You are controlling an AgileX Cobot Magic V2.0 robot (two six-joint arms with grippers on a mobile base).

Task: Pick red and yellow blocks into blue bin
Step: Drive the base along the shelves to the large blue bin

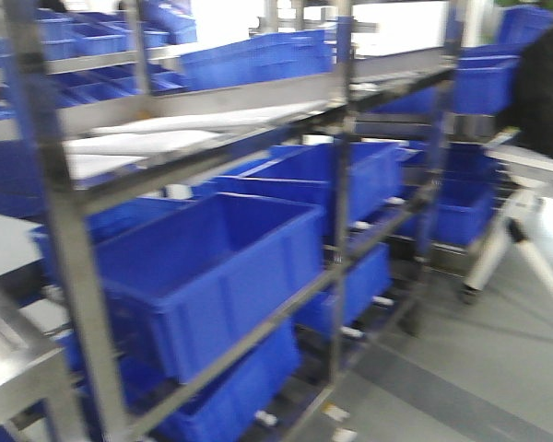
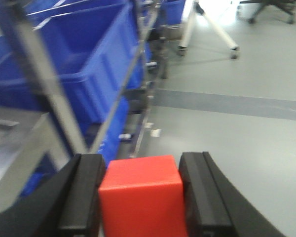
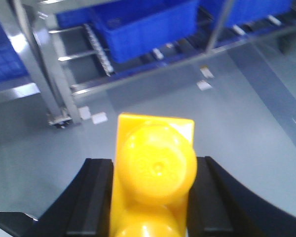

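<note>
The left wrist view shows my left gripper (image 2: 142,165) shut on the red block (image 2: 140,197), a plain red cube pressed between both black fingers (image 2: 84,192) above the grey floor. In the right wrist view my right gripper (image 3: 154,170) is shut on the yellow block (image 3: 153,143), a studded brick with its round studs facing the camera. This one is also held high over the floor. The blue bin is out of view. Neither gripper appears in the front view.
A steel shelving rack (image 1: 74,249) holding several smaller blue crates (image 1: 203,267) fills the front view and runs along the left of the left wrist view. White stand legs (image 1: 507,249) rise at the right. Paper scraps (image 3: 204,85) lie on the grey floor (image 2: 237,148).
</note>
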